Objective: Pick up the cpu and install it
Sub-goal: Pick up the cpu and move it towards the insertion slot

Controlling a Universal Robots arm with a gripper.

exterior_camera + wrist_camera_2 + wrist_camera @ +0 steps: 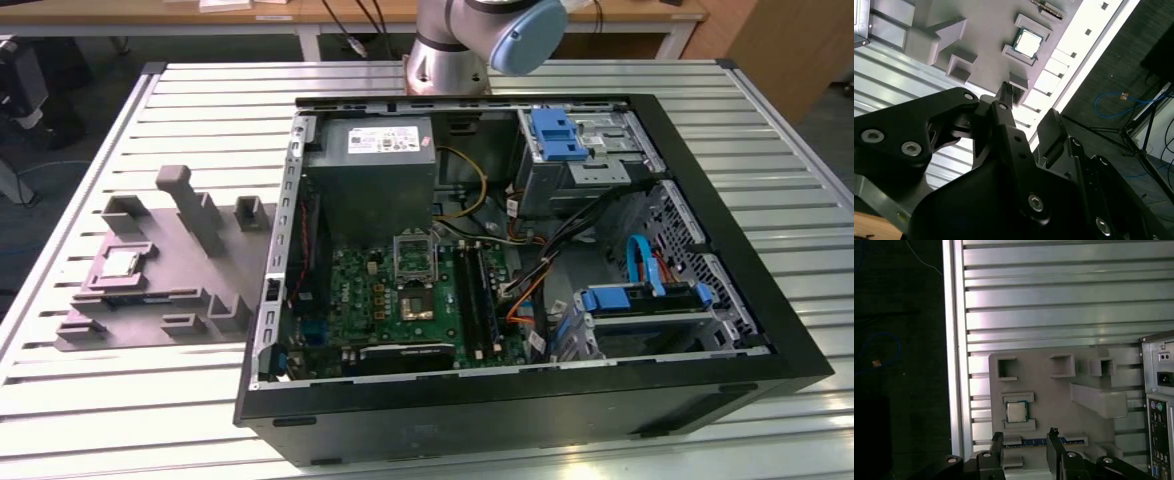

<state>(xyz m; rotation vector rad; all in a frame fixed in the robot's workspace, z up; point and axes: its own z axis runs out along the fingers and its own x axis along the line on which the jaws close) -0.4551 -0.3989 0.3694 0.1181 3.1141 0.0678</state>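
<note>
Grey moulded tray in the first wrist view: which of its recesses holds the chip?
The one between the two low grey bars: the small, square, silvery-grey cpu lies in it. The three box-shaped pockets in a row look empty.

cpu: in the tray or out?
In. The cpu lies flat in its recess in the grey moulded tray, between two raised blocks; the open pincer is apart from it, holding nothing.

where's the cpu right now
The cpu sits in a recess of the grey tray, at the exterior view's left of the open computer case.
</note>
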